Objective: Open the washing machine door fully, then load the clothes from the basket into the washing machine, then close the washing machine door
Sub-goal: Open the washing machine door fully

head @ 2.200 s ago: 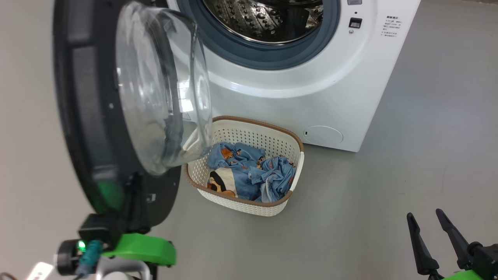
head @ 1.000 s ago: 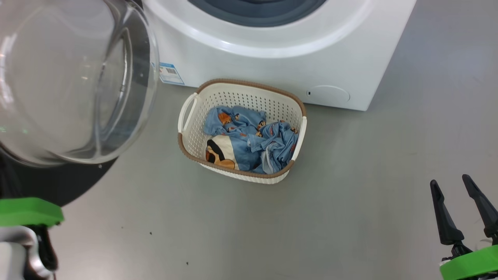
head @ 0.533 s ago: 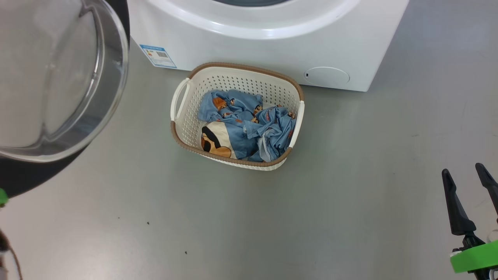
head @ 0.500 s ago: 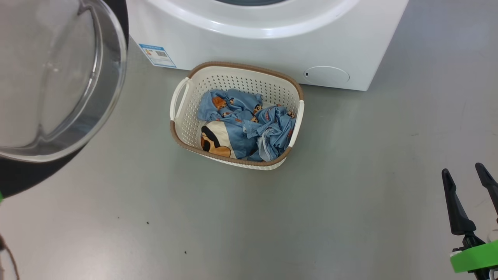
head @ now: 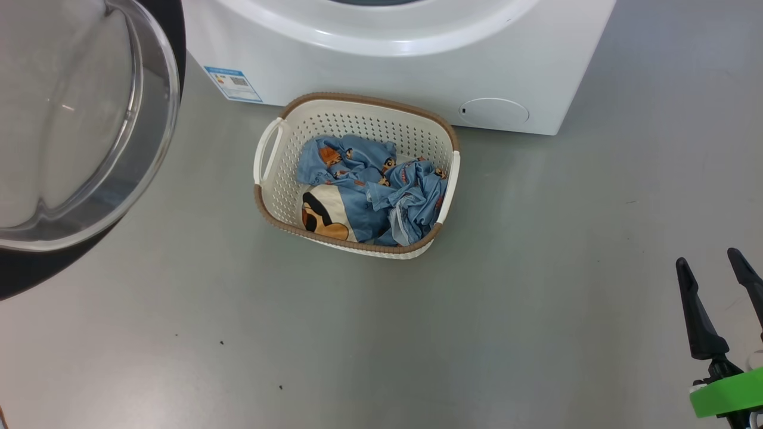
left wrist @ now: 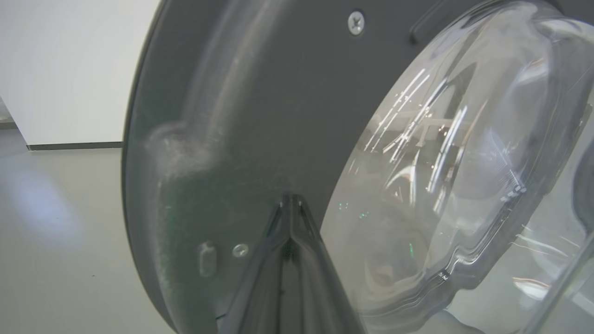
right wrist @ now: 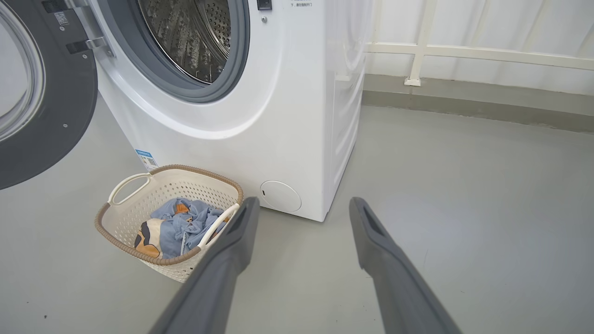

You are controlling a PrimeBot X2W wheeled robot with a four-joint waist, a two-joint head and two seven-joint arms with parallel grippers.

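Note:
The washing machine [head: 387, 53] stands at the top of the head view, its steel drum [right wrist: 195, 37] open to the room. The washing machine door [head: 71, 119] hangs swung out at the left, glass bowl facing me. My left gripper [left wrist: 290, 200] is shut with nothing in it, its tips right at the door's dark inner rim [left wrist: 232, 116]. In front of the machine sits the basket [head: 275, 173], holding the blue printed clothes [head: 369, 190]. My right gripper [head: 706, 257] stands open at the lower right, well clear of the basket [right wrist: 125, 218] and the clothes [right wrist: 181, 225].
A blue sticker [head: 232, 83] and a round white flap [head: 493, 112] mark the machine's lower front. Grey floor stretches to the right of the machine. A wall with a white railing [right wrist: 464, 51] runs behind it.
The head camera has shifted, so the whole picture slid. The door stands a little further from the machine's front. My left wrist's green part has left the head view. The right gripper stays open.

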